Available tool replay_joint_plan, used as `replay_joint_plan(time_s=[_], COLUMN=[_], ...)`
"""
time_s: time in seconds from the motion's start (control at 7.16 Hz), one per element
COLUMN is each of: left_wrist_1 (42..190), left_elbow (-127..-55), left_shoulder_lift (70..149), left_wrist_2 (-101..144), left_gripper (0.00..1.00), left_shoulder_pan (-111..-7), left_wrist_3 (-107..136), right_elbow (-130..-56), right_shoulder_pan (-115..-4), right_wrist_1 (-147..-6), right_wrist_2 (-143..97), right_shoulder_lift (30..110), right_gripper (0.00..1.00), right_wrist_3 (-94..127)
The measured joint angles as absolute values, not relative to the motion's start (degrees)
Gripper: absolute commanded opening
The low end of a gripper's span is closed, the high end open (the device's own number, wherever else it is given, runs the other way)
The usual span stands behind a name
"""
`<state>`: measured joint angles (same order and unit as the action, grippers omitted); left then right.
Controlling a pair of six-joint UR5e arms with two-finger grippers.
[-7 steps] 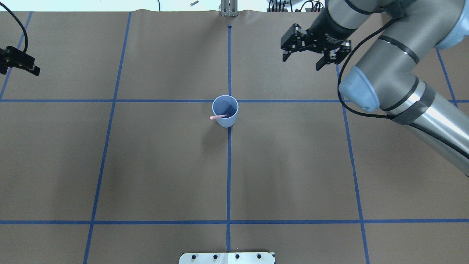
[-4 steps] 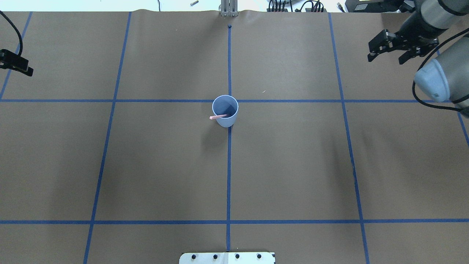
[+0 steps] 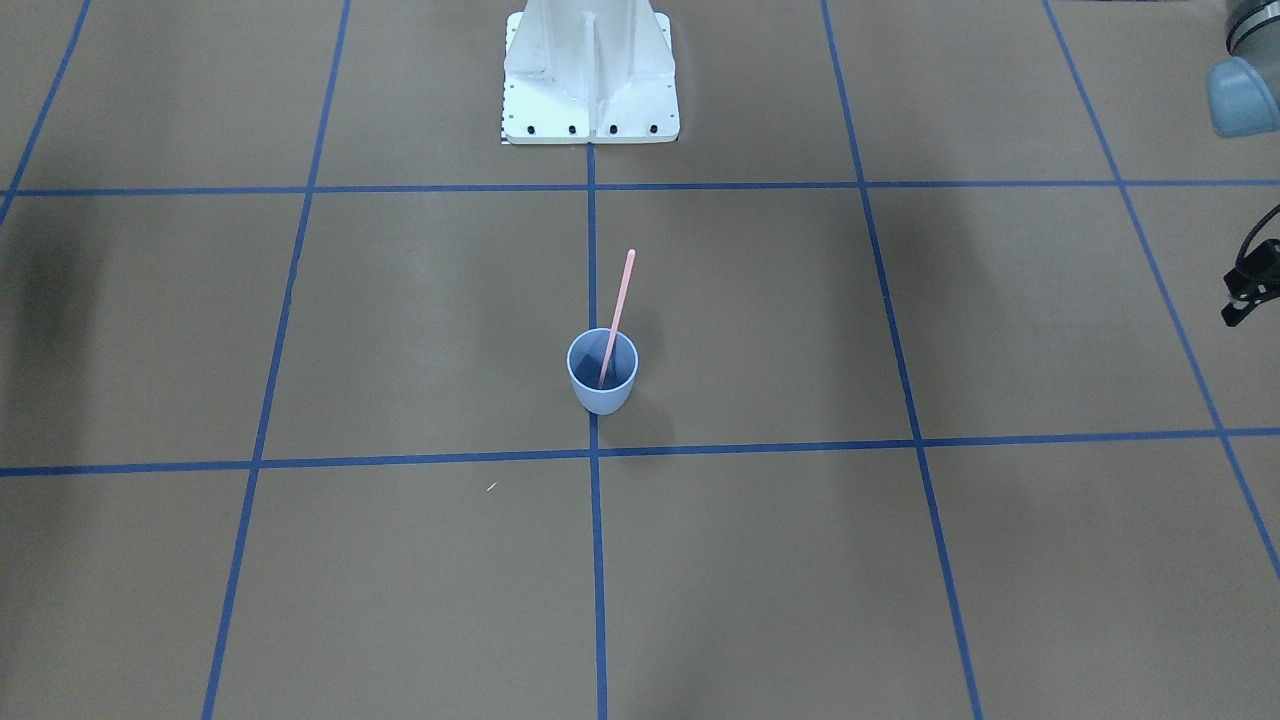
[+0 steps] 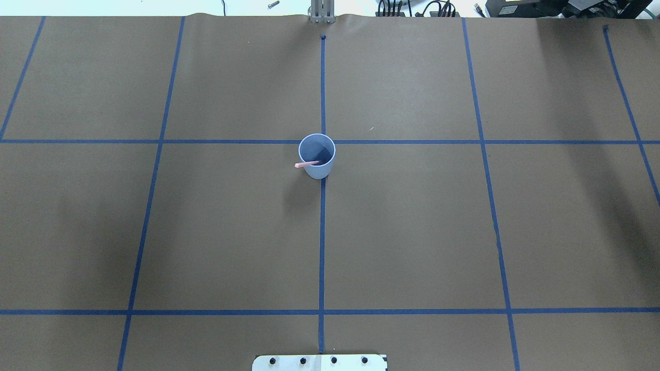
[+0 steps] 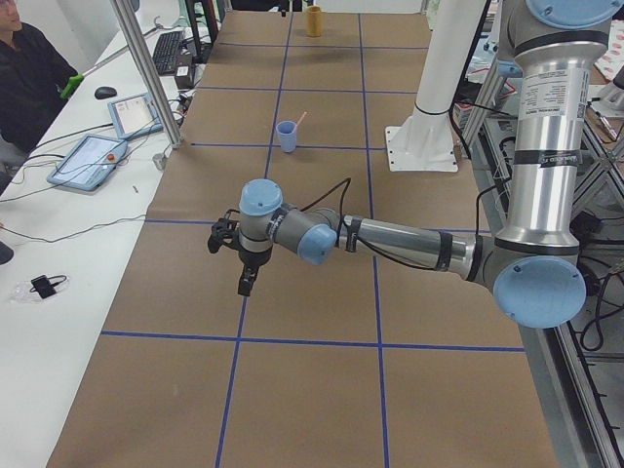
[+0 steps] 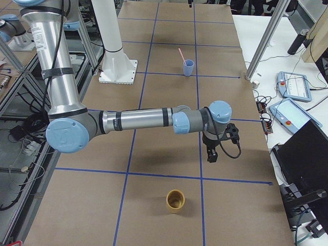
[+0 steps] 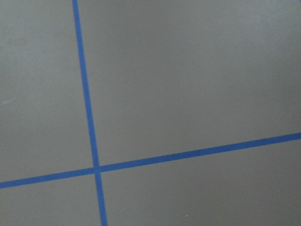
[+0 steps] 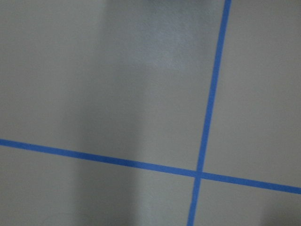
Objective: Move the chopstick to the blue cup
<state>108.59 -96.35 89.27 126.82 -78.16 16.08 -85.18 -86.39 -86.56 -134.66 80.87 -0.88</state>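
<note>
The chopstick is leaning inside the blue cup at the tabletop's centre, so the transfer is looking done. The left gripper and right gripper are hanging near opposite tabletop ends, and both are wide open; keeping them well apart from the cup is guarding against a knock.

The left arm stretches out low and nearly level, its left gripper pointing down. The right arm mirrors the pose, right gripper also lowered. Both grippers are wide open.
</note>
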Motion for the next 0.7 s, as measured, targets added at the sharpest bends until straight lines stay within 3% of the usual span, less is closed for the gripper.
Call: replay_joint_plan(time_s=[0.42,0.7], left_wrist_1=[108.78,108.06], left_elbow=[-92.6,-92.54], left_shoulder_lift=[86.05,85.79], left_wrist_2=[126.74,130.58], left_gripper=[0.98,0.98], left_shoulder_pan=[-79.61,-83.27], left_wrist_3=[15.07,15.15], right_elbow=[-84.44,-85.02], right_shoulder_pan=[-89.02,-89.1], right_wrist_1=[-83.85,-83.47], right_wrist_2=[-135.17,-134.89], right_shoulder_lift=[89.03,89.78], right_gripper=[1.0,1.0], right_wrist_3=[-4.08,-3.24])
